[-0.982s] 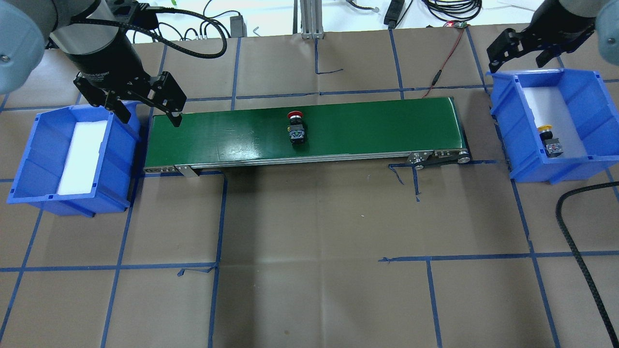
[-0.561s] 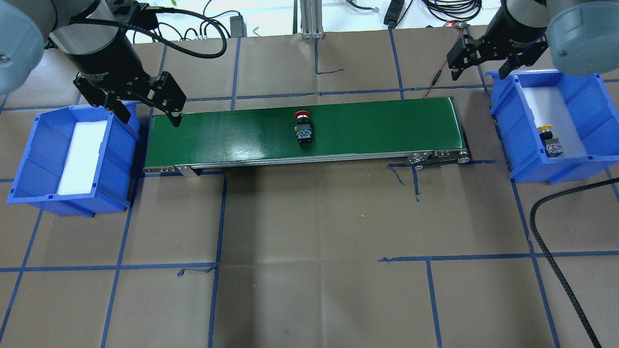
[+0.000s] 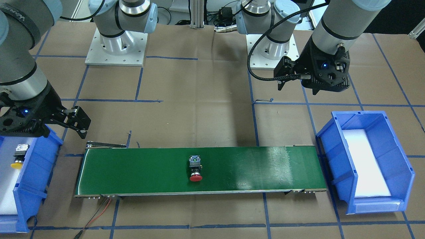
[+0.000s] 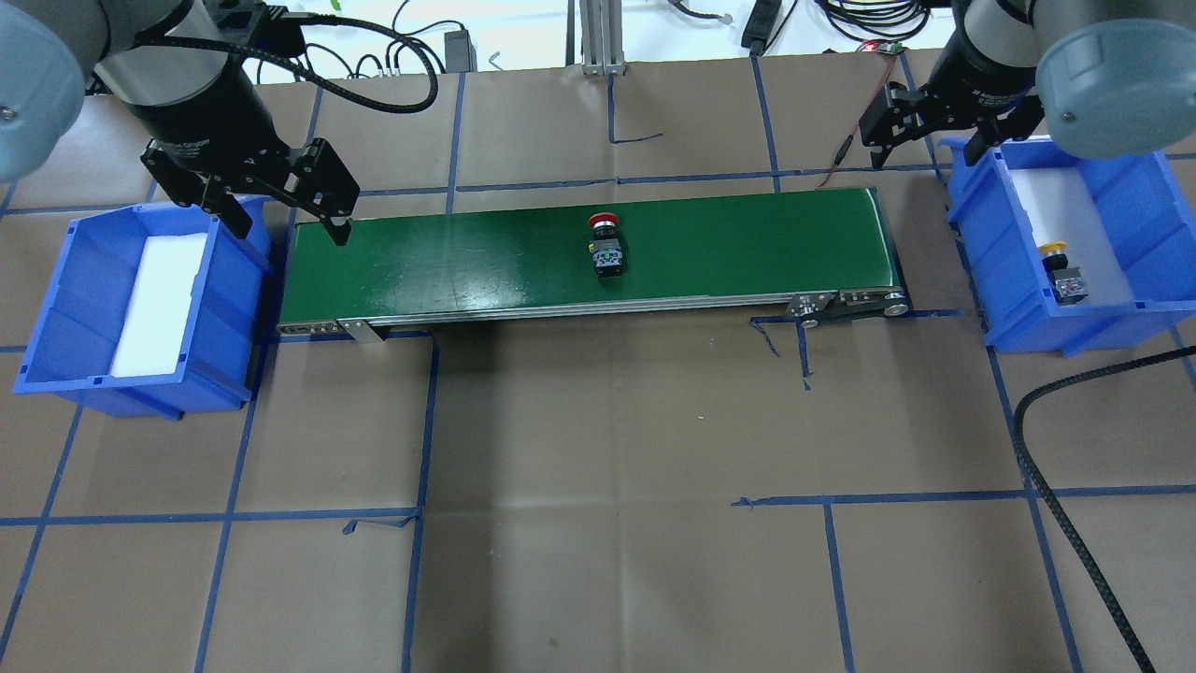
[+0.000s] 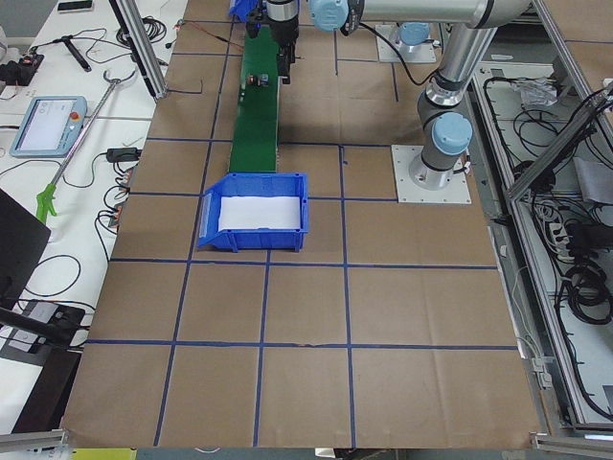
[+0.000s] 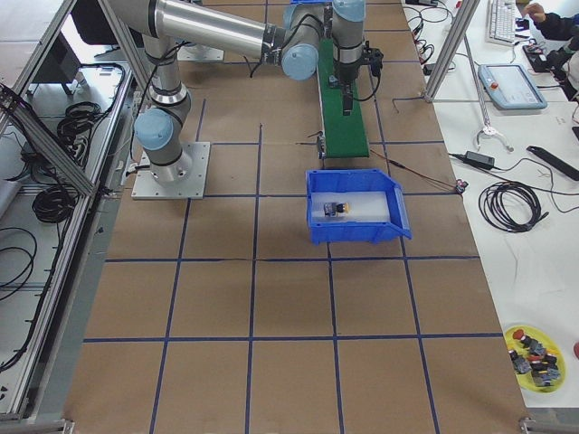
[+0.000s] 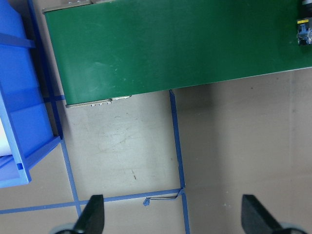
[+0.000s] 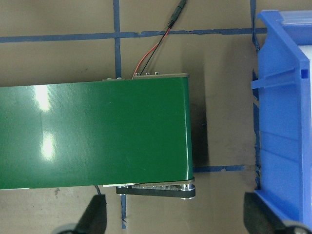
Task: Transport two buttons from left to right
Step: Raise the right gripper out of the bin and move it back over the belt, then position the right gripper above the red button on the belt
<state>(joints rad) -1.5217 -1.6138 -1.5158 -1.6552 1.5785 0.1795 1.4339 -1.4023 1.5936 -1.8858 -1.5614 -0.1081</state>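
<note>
The red button (image 4: 605,248) lies on its side on the green conveyor belt (image 4: 448,266), a little right of the middle; it also shows in the front view (image 3: 195,169) and at the edge of the left wrist view (image 7: 304,30). The yellow button (image 4: 1061,272) lies on white foam in the right blue bin (image 4: 1154,210). My left gripper (image 4: 292,227) is open and empty, above the belt's left end beside the left bin. My right gripper (image 4: 928,150) is open and empty, above the belt's far right corner, next to the right bin.
The left blue bin (image 4: 56,308) holds only a white foam pad. A red-and-black wire (image 4: 855,126) runs from the belt's far right end. A black cable (image 4: 1056,486) loops over the table at the right. Blue tape lines mark the brown paper.
The red button has moved right along the belt. My right gripper has swung left from over the right bin to the belt's far right corner. The left gripper has stayed still.
</note>
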